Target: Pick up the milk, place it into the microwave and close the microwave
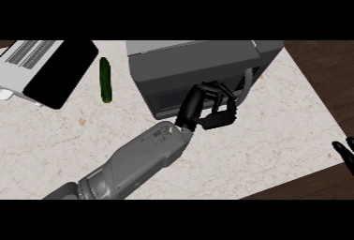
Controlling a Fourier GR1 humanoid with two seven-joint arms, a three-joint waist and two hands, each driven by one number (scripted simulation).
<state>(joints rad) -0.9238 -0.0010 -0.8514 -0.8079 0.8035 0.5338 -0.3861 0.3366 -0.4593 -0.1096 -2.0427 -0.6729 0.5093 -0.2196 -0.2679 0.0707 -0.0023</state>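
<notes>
At the microwave (200, 70) front, left hand (211, 105) fingers curled, nothing visibly held. Milk not visible, maybe inside. Door (190, 101): stiff, likely light; push flat face. Right hand (346, 152) rests at the edge.

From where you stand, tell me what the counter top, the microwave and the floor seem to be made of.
Counter top: likely polished marble or stone, pale with thin brownish veins.
Microwave: apparently painted metal or plastic, plain dark grey, matte, with a darker door window.
Floor: seemingly dark wood, showing plank lines.
</notes>
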